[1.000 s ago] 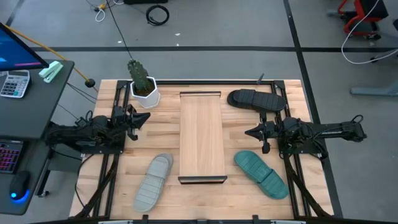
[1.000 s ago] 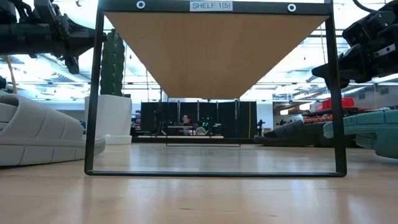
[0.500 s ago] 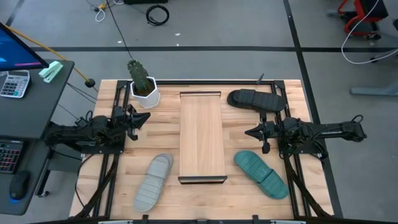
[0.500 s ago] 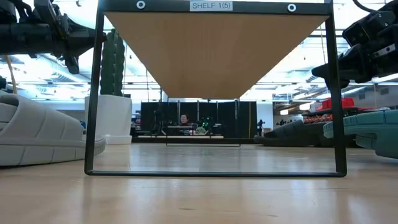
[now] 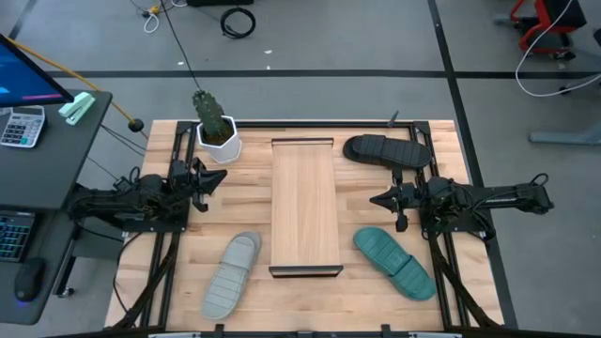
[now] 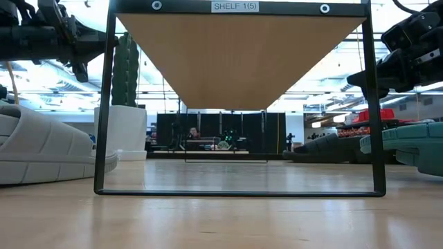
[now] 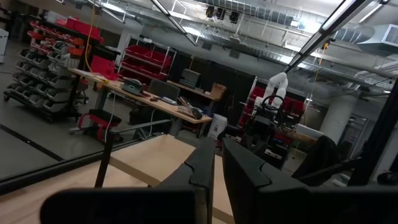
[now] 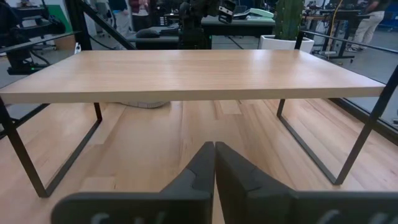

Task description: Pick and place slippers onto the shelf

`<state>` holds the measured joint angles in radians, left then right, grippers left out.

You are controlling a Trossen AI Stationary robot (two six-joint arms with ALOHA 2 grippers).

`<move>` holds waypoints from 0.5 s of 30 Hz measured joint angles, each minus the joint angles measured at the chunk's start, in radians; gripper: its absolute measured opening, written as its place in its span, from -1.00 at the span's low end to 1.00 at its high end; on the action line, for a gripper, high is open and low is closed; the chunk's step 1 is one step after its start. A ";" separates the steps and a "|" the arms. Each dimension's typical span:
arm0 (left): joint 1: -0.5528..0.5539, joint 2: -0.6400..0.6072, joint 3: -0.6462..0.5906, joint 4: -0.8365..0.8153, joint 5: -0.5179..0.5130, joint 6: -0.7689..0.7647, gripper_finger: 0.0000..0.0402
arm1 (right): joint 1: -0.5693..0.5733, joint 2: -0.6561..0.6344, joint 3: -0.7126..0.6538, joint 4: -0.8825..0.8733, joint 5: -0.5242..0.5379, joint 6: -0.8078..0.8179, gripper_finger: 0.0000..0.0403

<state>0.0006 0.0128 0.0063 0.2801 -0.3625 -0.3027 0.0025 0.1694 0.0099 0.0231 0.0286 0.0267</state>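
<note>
High view, looking straight down: I see the slatted wooden table [image 5: 305, 300] with the shelf [image 5: 304, 202], a long light-wood board, lying bare down its centre, long axis running away from me. On my left, the left gripper [image 5: 208, 181] hovers beside the shelf, fingers pressed together and holding nothing; on my right, the right gripper [image 5: 380, 199] mirrors it, also pinched closed and empty. Three slippers lie on the tabletop, none on the shelf yet. The light grey slipper [image 5: 230, 275] sits at the near left corner of the shelf, angled slightly, closest to the left gripper. The teal green slipper [image 5: 393, 262] lies near right, slanted, just in front of the right gripper. The black slipper [image 5: 386, 151] lies far right, crosswise, just behind that same arm. A potted cactus [image 5: 215, 125] stands at the far left. I judge the right arm has two slippers within reach, the left arm one.
</note>
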 joint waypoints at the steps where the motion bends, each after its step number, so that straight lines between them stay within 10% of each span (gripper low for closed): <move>1: 0.000 0.000 0.000 0.000 0.000 0.000 -0.83 | 0.000 0.000 0.000 0.000 0.000 0.000 -0.90; 15: 0.000 0.000 0.000 0.000 0.000 0.000 -0.80 | 0.000 0.000 0.000 0.000 0.000 0.000 -0.90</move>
<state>0.0010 0.0128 0.0063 0.2802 -0.3626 -0.3023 0.0025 0.1693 0.0100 0.0231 0.0285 0.0266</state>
